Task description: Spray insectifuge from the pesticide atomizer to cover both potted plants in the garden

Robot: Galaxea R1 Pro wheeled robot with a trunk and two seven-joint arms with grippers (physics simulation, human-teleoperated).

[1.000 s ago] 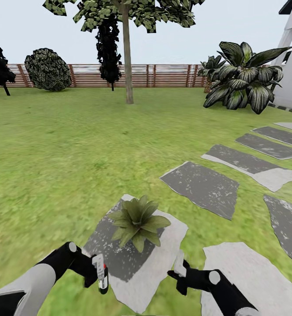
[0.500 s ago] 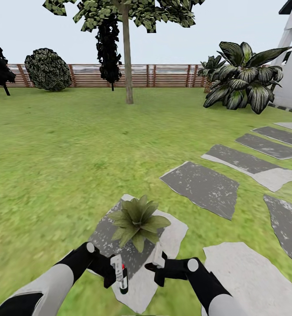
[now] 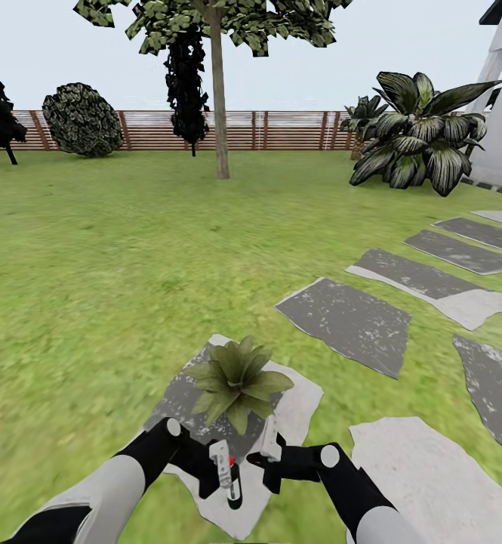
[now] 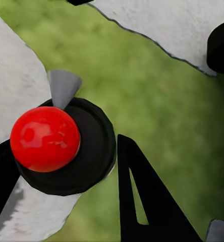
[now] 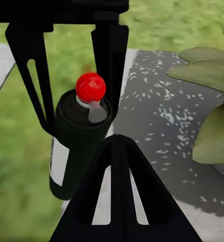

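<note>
Our left gripper (image 3: 222,474) was clamped on the pesticide atomizer (image 3: 227,474), holding it upright just above the near edge of the stepping stone (image 3: 296,408) that carried the potted plant (image 3: 238,380). Our right gripper (image 3: 266,455) hovered just beside the atomizer's red knob (image 5: 90,86); we could not tell whether its fingers were spread or closed.

Atomizer (image 3: 228,476) now nearer right hand (image 3: 264,458)
</note>
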